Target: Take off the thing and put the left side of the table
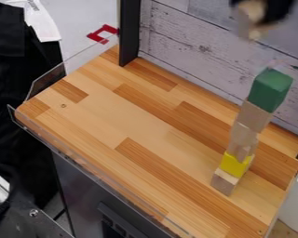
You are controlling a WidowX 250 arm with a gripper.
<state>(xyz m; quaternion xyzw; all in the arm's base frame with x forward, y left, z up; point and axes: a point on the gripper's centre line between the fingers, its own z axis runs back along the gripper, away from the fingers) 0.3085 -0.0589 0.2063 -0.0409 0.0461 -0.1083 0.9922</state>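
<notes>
At the upper right of the camera view is the black gripper (256, 17), blurred and cut off by the top edge, with tan parts at its lower end. It is above and slightly left of a tall block stack, apart from it. The stack stands on the right side of the table (136, 116). A green block (270, 89) tops it, over a wooden block (253, 116) and more pale wood. Lower down come a yellow block (234, 164) and a wooden block (224, 181) at the base. The tower looks slightly uneven.
Behind the table rises a grey plank-patterned wall (195, 51), with a black post (130, 32) at the back left. Clear low guards (47, 81) line the left and front edges. A red piece (103, 33) lies beyond the left rear corner.
</notes>
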